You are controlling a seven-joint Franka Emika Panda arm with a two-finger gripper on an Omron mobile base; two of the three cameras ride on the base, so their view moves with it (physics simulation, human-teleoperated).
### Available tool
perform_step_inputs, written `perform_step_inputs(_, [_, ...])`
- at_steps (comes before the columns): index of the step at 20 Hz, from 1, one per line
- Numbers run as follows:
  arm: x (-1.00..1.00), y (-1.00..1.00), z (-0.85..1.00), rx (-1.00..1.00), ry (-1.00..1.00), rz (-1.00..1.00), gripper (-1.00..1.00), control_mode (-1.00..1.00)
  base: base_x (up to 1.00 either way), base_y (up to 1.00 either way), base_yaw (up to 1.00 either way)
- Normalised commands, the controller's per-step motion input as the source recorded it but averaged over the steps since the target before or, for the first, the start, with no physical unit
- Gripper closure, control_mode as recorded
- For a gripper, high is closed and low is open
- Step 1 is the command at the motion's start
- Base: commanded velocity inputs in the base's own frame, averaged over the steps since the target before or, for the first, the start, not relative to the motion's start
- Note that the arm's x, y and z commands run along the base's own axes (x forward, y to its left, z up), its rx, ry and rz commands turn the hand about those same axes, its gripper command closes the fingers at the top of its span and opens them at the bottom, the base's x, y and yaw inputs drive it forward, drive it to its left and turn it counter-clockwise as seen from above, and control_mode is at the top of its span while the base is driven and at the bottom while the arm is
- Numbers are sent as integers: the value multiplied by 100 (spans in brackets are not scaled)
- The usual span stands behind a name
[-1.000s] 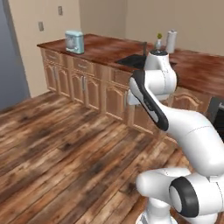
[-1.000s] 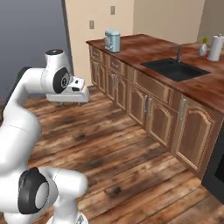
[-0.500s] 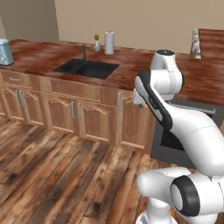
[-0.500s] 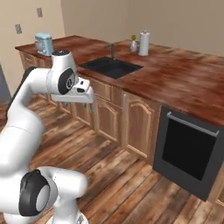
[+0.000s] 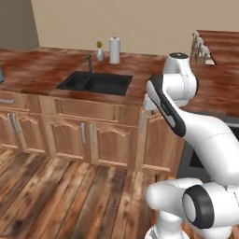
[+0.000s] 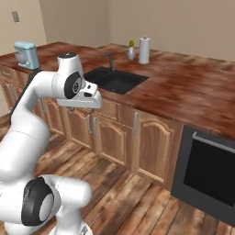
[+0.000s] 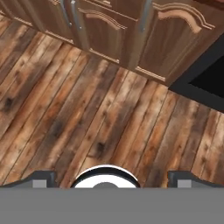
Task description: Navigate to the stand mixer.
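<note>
The stand mixer (image 6: 25,54), pale blue with a boxy head, stands at the far left end of the wooden counter (image 6: 179,87), well away from the arm. A thin pale-blue sliver (image 5: 1,74) at the left edge of the left base view may be the same mixer. My gripper (image 6: 88,97) hangs over the floor in front of the sink cabinets and points down. In the hand view the gripper (image 7: 113,178) is open: both dark fingertips (image 7: 43,176) stand wide apart, with only floor planks beyond them.
A black sink (image 5: 95,83) with a faucet sits in the counter ahead, and behind it stand a paper towel roll (image 5: 114,50) and a small vase (image 5: 99,54). Wooden cabinets (image 6: 114,133) line the front. A black oven (image 6: 206,172) is to the right. Wooden floor (image 7: 87,109) lies below.
The whole scene has slid left in both base views as the base moved; the sink now sits ahead and the mixer is at the far left. The arm's pose is unchanged.
</note>
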Motion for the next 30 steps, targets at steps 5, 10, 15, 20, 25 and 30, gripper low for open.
perform_step_inputs(5, [0, 0, 0, 0, 0, 0, -100, 100, 88, 100, -11])
perform_step_inputs(10, [0, 0, 0, 0, 0, 0, -100, 100, 88, 100, -10])
perform_step_inputs(15, [0, 0, 0, 0, 0, 0, -100, 100, 93, 100, -11])
perform_step_inputs(20, [0, 0, 0, 0, 0, 0, -100, 100, 97, 100, -13])
perform_step_inputs(25, [0, 0, 0, 0, 0, 0, -100, 100, 100, 100, -15])
perform_step_inputs(30, [0, 0, 0, 0, 0, 0, -100, 100, 100, 100, -16])
